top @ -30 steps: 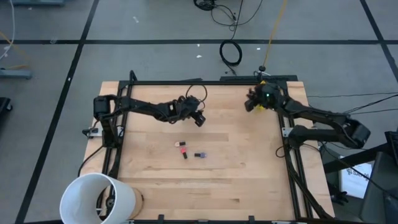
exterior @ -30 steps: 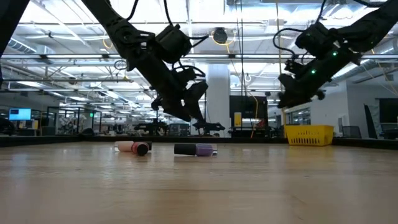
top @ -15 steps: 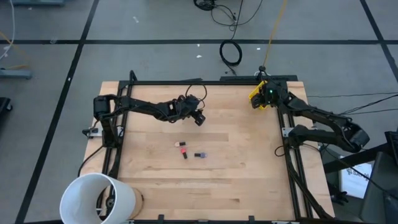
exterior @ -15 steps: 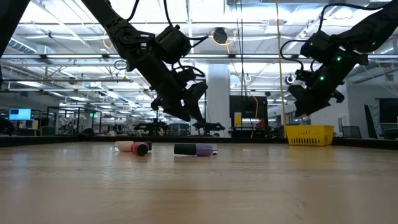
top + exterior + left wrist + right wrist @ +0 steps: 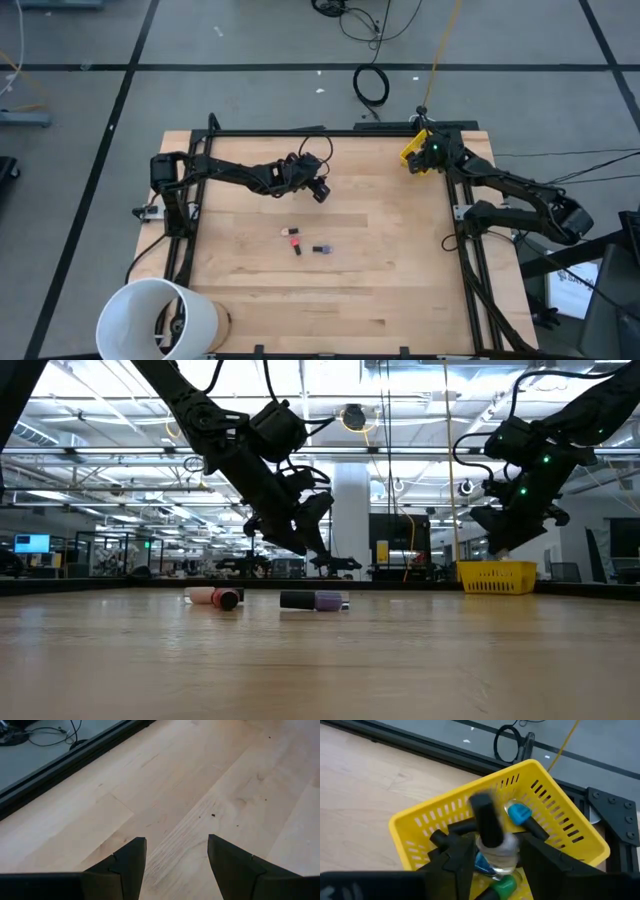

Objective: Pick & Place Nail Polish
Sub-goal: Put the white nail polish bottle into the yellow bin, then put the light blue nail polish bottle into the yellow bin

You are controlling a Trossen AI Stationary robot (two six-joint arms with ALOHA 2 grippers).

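The right gripper (image 5: 424, 155) hangs over the yellow bin (image 5: 413, 152) at the far right corner of the desk (image 5: 390, 260). In the right wrist view a clear nail polish bottle (image 5: 495, 840) with a long dark cap sits between the two dark fingers (image 5: 455, 865), directly above the bin's open top. The bottle is blurred, and whether the jaws grip it or stand clear of it cannot be told. Inside the bin (image 5: 560, 832) lie more bottles, among them one with a blue cap (image 5: 519, 813) and a green one (image 5: 504, 884).

Three more bottles lie on their sides near the middle of the desk, well apart from both grippers: a pale bottle, a pink bottle (image 5: 293, 237) and, just beside them, a purple bottle (image 5: 322, 249), all with dark caps.

The left gripper (image 5: 319, 190) hovers above the desk behind those three bottles, its jaws apart with only bare wood between the fingers (image 5: 127, 862).

A large white bucket (image 5: 160, 318) stands at the near left corner.
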